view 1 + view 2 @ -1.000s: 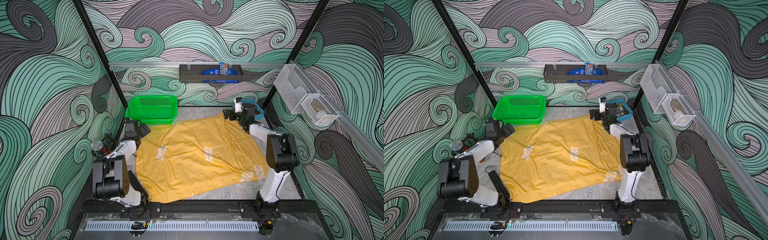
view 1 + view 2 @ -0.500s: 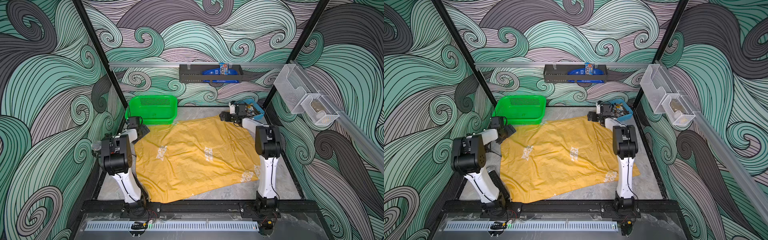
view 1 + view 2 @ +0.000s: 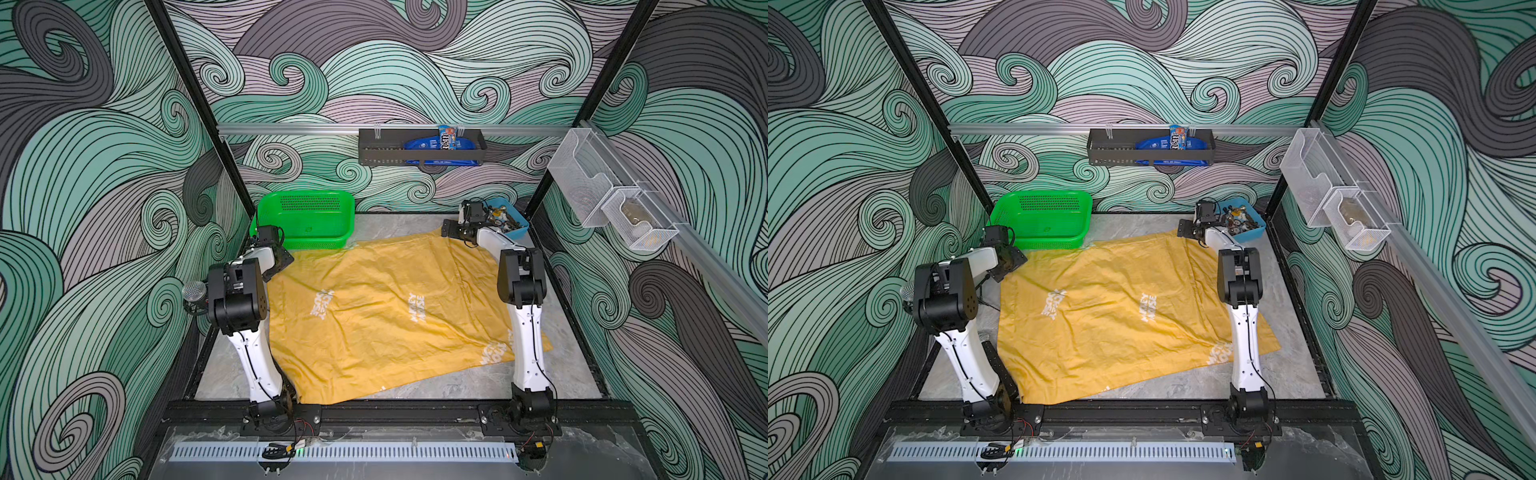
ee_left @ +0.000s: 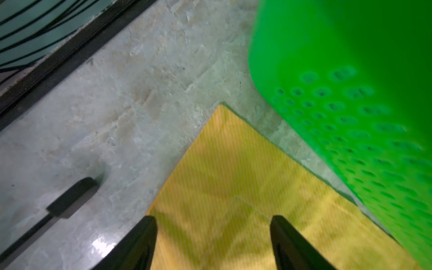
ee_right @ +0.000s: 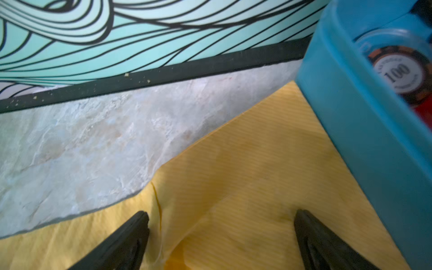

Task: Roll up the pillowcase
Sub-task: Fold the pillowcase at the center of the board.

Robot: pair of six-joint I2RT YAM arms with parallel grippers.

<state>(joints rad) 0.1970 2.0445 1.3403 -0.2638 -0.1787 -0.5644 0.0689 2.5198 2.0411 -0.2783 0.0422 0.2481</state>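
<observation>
Pillowcase (image 3: 386, 316) is lying spread flat and wrinkled on the marble tabletop (image 3: 457, 386), white logos facing up, not rolled yet. Left gripper (image 4: 212, 224) is hovering over its far left corner, just beside the green basket (image 3: 307, 218); fingers (image 4: 140, 243) are standing apart with cloth showing between them, nothing pinched. Right gripper (image 5: 221, 217) is sitting over the far right corner, next to the blue bin (image 5: 364, 131) holding a poker chip (image 5: 397, 72); its jaws are spread wide, straddling the fabric without gripping it.

Both grippers (image 4: 212, 224) (image 5: 221, 219) spread, lowered
</observation>
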